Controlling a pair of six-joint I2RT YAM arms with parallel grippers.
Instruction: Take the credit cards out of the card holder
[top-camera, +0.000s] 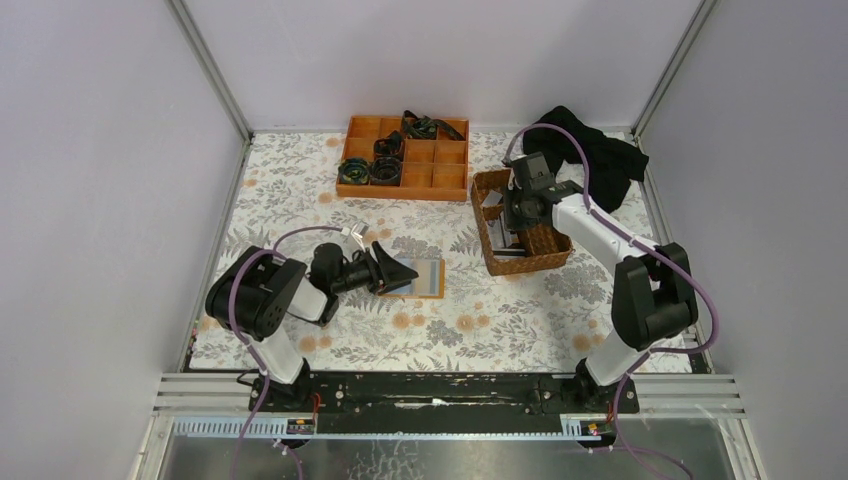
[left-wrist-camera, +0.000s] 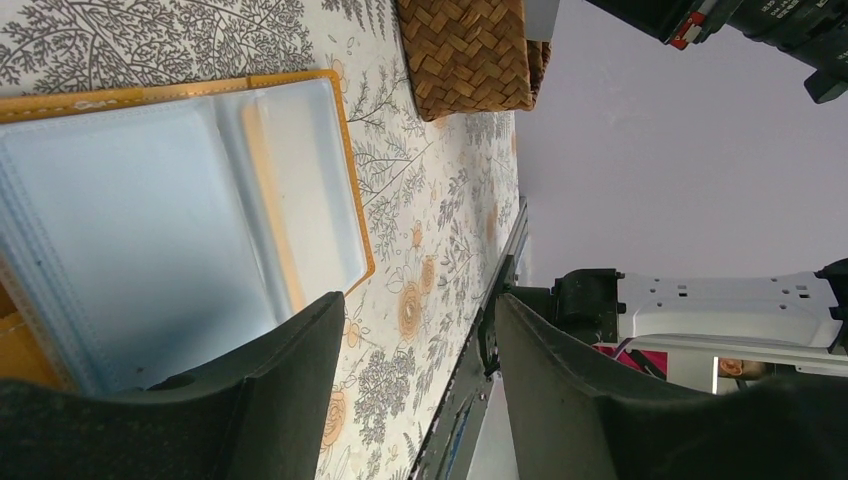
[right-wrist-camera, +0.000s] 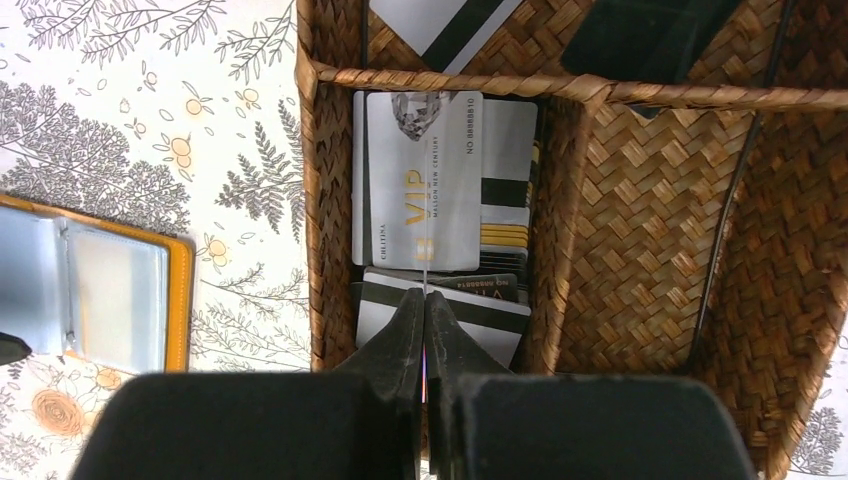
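Right gripper (right-wrist-camera: 425, 300) closed over basket (right-wrist-camera: 640, 200) — VIP card (right-wrist-camera: 425, 180) legible wrist-view only.

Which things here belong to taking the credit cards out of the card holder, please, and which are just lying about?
Job: card holder; credit cards; wicker basket holding them.
Lying about: orange compartment tray, dark loops in it, black cloth.

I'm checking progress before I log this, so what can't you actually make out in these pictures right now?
Card holder pockets, left wrist view: frosted sleeves and the frame edge hide what they hold.
Cards in the wicker basket, right wrist view: overlapping, lower ones behind the right gripper; uncountable.
Its shut jaws: only a thin line shows between them; a held card is unconfirmed.
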